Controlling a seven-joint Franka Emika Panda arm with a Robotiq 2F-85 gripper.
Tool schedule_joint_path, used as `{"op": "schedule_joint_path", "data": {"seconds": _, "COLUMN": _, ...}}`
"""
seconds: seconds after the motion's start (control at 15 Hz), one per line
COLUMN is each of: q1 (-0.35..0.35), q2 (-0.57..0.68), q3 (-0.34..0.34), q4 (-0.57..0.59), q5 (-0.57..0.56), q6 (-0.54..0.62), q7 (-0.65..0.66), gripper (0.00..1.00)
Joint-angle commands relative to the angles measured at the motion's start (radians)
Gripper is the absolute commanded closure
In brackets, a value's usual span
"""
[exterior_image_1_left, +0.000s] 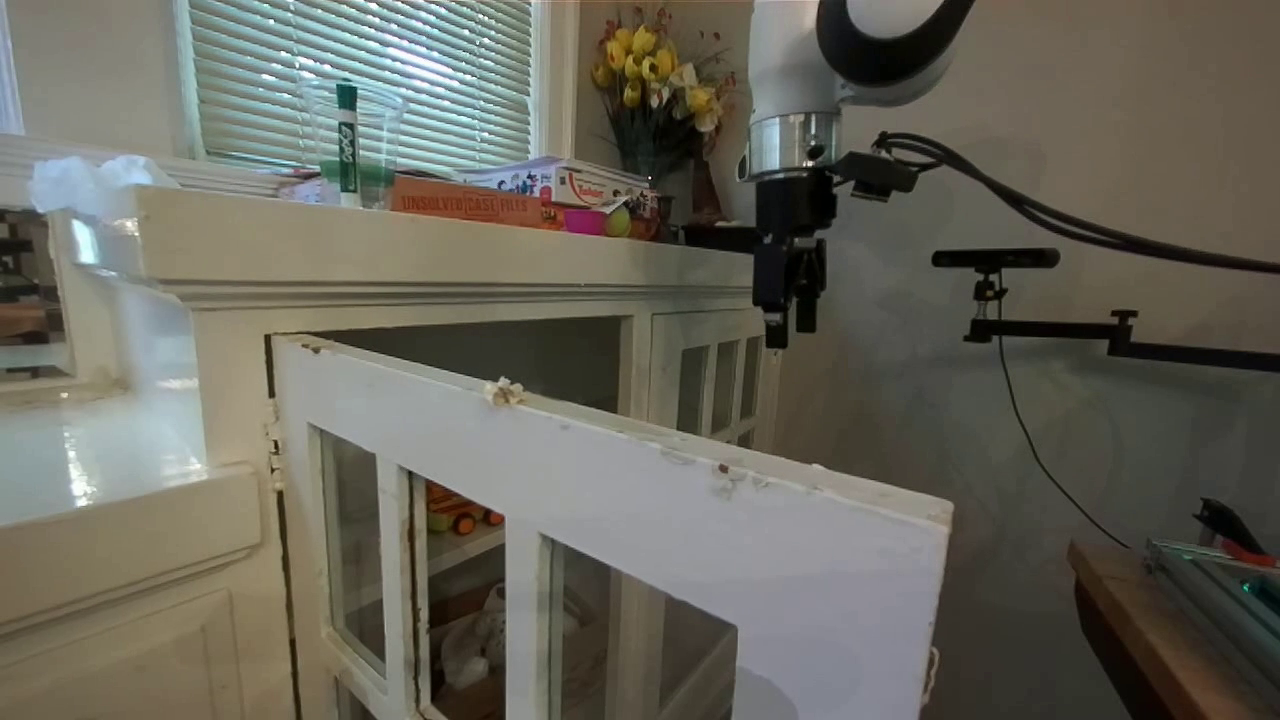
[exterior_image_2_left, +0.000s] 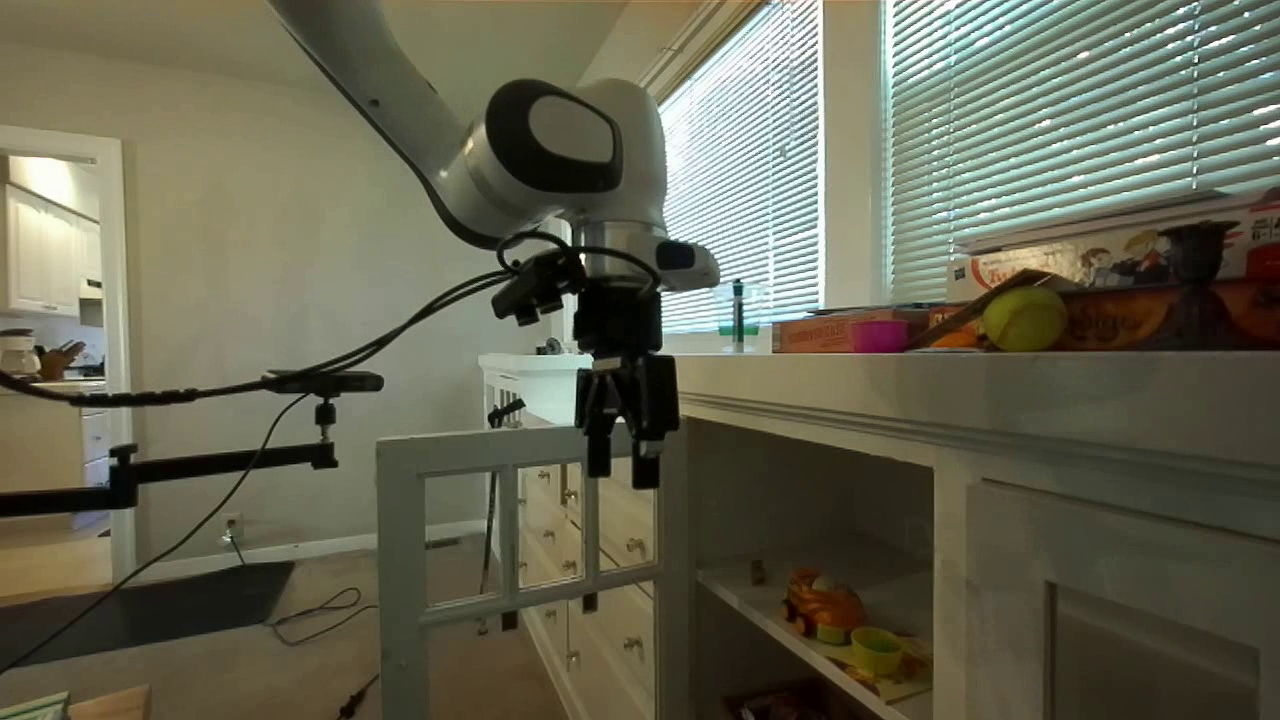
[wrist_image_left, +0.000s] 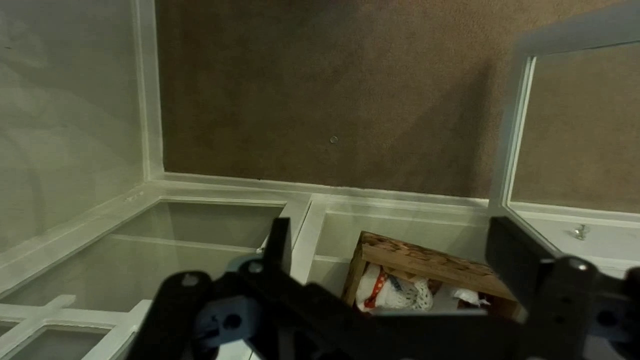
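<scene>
Door (exterior_image_1_left: 830, 580), open, at the cabinet's (exterior_image_2_left: 950, 520) front; gripper (exterior_image_2_left: 622, 466), fingers spread and empty, hangs near it. Step, apparently: positioning; a next move would call for clearing the door's edge.

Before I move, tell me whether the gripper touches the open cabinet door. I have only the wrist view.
Observer: It doesn't. In an exterior view, a gap shows between the gripper and the open cabinet door.
Operator: Good. Name what sits inside.
Observer: In an exterior view, an orange toy vehicle stands on the inner shelf, next to a small yellow-green cup.
Operator: Now look higher and report.
Observer: In both exterior views, a yellow-green ball rests on the cabinet top.
</scene>
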Motion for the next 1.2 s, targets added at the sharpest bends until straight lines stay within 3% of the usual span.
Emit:
{"op": "schedule_joint_path", "data": {"seconds": 0.0, "q1": 0.001, "q2": 0.086, "q3": -0.011, "q4": 0.023, "q5": -0.046, "q6": 0.057, "q7": -0.003, "gripper": 0.00}}
{"op": "schedule_joint_path", "data": {"seconds": 0.4, "q1": 0.024, "q2": 0.263, "q3": -0.017, "q4": 0.120, "q5": -0.171, "q6": 0.033, "q7": 0.065, "gripper": 0.00}}
{"op": "schedule_joint_path", "data": {"seconds": 0.87, "q1": 0.075, "q2": 0.452, "q3": -0.048, "q4": 0.297, "q5": -0.207, "q6": -0.026, "q7": 0.078, "gripper": 0.00}}
{"op": "schedule_joint_path", "data": {"seconds": 1.0, "q1": 0.098, "q2": 0.471, "q3": -0.050, "q4": 0.325, "q5": -0.226, "q6": -0.058, "q7": 0.075, "gripper": 0.00}}
{"op": "schedule_joint_path", "data": {"seconds": 1.13, "q1": 0.080, "q2": 0.442, "q3": -0.048, "q4": 0.277, "q5": -0.182, "q6": -0.012, "q7": 0.044, "gripper": 0.00}}
